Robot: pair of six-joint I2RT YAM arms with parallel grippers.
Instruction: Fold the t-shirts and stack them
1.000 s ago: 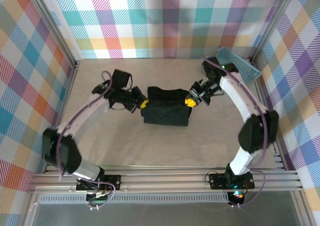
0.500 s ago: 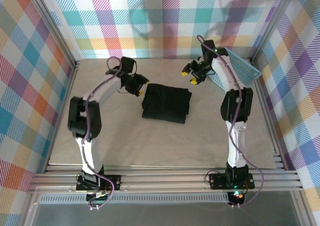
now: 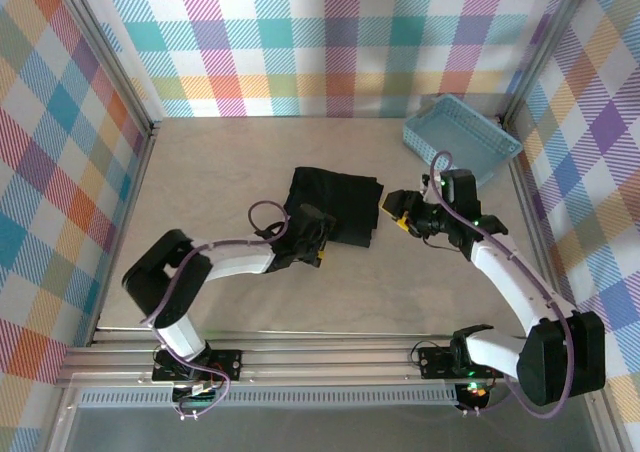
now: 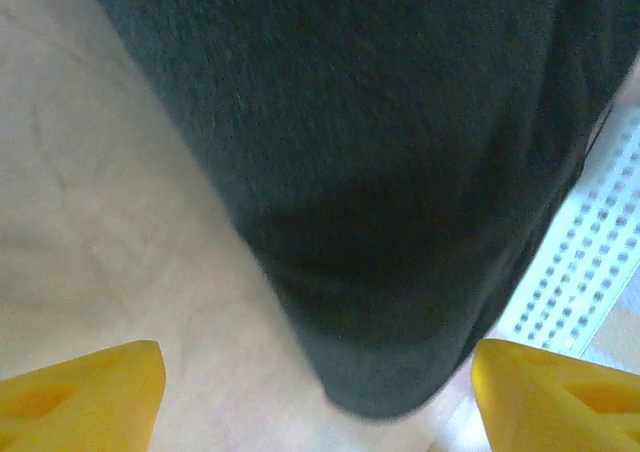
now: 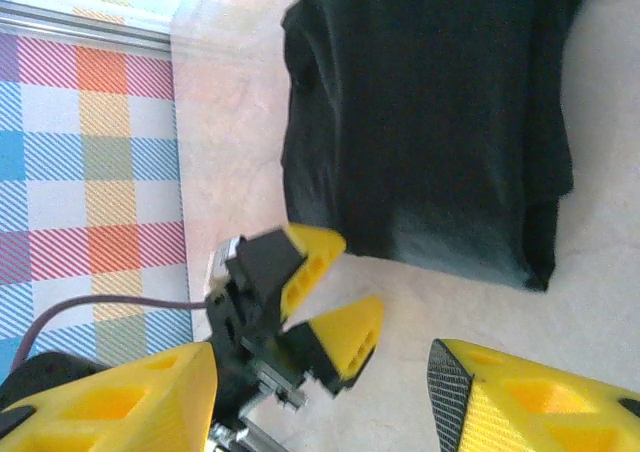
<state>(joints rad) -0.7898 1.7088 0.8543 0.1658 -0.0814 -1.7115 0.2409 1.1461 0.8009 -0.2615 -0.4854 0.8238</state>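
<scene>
- Counted near to far: two sets of jaws, both mine; one folded black t-shirt bundle (image 3: 335, 207); one light-blue basket (image 3: 462, 135).
- My left jaws stand wide open and hold nothing. The left wrist camera shows their yellow fingertips (image 4: 85, 392) far apart at the bottom corners.
- My right jaws are also spread, with bare surface (image 3: 230, 162) between their yellow fingertips (image 5: 110, 407) and nothing gripped.
- The black t-shirt bundle lies near the middle of the surface, between my two sets of jaws.
- My left jaws sit low at its near left corner. That rounded corner pokes into the gap ahead of the fingertips, and I cannot tell whether anything touches.
- My right jaws hang just beside its right edge, apart from the cloth.
- The bundle is plain black soft cloth with no print, folded to a rough rectangle and lying flat. One side shows a lower layer peeking out under the upper one. I cannot tell how many shirts are in it.
- The perforated basket stands farthest off, in the far right corner, well apart from the cloth.
</scene>
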